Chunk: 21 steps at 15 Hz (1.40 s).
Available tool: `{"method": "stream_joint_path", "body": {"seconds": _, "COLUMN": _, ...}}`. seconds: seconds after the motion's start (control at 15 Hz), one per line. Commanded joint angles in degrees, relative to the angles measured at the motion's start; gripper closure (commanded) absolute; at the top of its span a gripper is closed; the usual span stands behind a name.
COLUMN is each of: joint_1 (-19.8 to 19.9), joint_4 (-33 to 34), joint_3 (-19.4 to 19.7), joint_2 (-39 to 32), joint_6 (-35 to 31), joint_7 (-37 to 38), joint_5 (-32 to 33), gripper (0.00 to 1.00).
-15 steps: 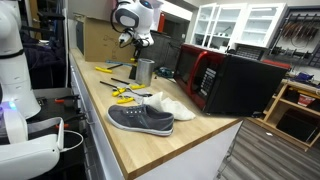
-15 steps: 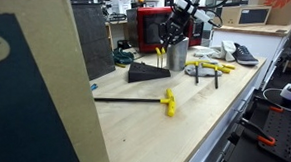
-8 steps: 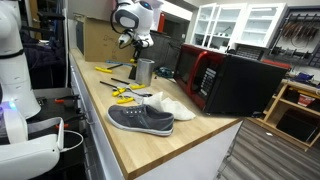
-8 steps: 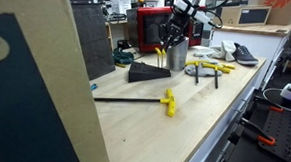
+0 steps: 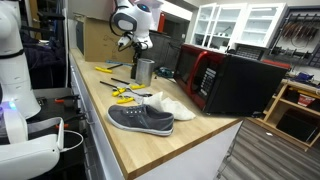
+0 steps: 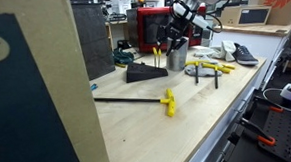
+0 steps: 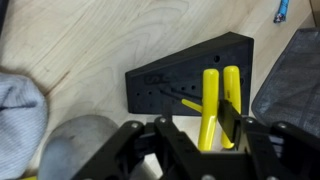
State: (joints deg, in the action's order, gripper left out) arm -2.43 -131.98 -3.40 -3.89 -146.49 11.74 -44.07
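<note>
My gripper (image 5: 134, 46) hangs over the back of the wooden bench, beside a metal cup (image 5: 144, 71). In the wrist view the gripper (image 7: 200, 126) is part open and still opening, by two yellow-handled tools. Below it lies a black wedge-shaped block (image 7: 185, 72) with small holes, and the cup (image 7: 76, 146) shows at lower left. In an exterior view the yellow-handled tools stand in the block (image 6: 143, 72), next to the cup (image 6: 177, 59).
A grey shoe (image 5: 140, 118) and a crumpled white cloth (image 5: 172, 103) lie near the bench's front. Yellow-handled tools (image 5: 124, 93) lie between them and the cup. A red and black microwave (image 5: 226, 82) stands beside them. A yellow-handled hex key (image 6: 167, 101) lies further along the bench.
The gripper has shifted slightly away from the cup, toward the black block. The block and the tools in it have also shifted slightly away from the cup.
</note>
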Motion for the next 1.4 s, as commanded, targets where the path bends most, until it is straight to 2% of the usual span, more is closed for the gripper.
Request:
{"method": "stream_joint_path", "body": {"seconds": 0.0, "joint_1": -1.21, "joint_4": -1.68, "joint_3": -0.62, "joint_2": 2.75, "joint_6": -1.35, "joint_7": 2.85, "joint_5": 0.36, "gripper": 0.16}}
{"method": "stream_joint_path", "body": {"seconds": 0.13, "joint_1": -1.79, "joint_4": -2.02, "joint_3": -0.91, "joint_2": 4.39, "joint_6": -0.09, "joint_7": 4.45, "joint_5": 1.81, "gripper": 0.01}}
{"method": "stream_joint_path", "body": {"seconds": 0.4, "joint_1": -3.17, "joint_4": -1.78, "joint_3": -1.9, "joint_2": 7.9, "joint_6": 0.79, "joint_7": 8.37, "joint_5": 4.02, "gripper": 0.0}}
{"method": "stream_joint_path", "body": {"seconds": 0.53, "joint_1": -3.16, "joint_4": -0.64, "joint_3": -2.29, "joint_2": 8.67, "joint_6": 3.61, "joint_7": 12.96, "joint_5": 8.73, "gripper": 0.0}}
{"method": "stream_joint_path", "body": {"seconds": 0.73, "joint_1": -3.01, "joint_4": 2.21, "joint_3": -2.65, "joint_2": 9.37, "joint_6": 10.86, "joint_7": 18.19, "joint_5": 16.8, "gripper": 0.0}}
{"method": "stream_joint_path", "body": {"seconds": 0.93, "joint_1": -2.98, "joint_4": 6.27, "joint_3": -2.95, "joint_2": 9.89, "joint_6": 22.17, "joint_7": 22.04, "joint_5": 25.27, "gripper": 0.0}}
{"method": "stream_joint_path", "body": {"seconds": 1.13, "joint_1": -3.27, "joint_4": 11.61, "joint_3": -3.35, "joint_2": 9.05, "joint_6": 33.47, "joint_7": 20.51, "joint_5": 32.2, "gripper": 0.0}}
{"method": "stream_joint_path", "body": {"seconds": 1.33, "joint_1": -3.73, "joint_4": 16.2, "joint_3": -4.31, "joint_2": 8.67, "joint_6": 41.43, "joint_7": 17.27, "joint_5": 38.87, "gripper": 0.0}}
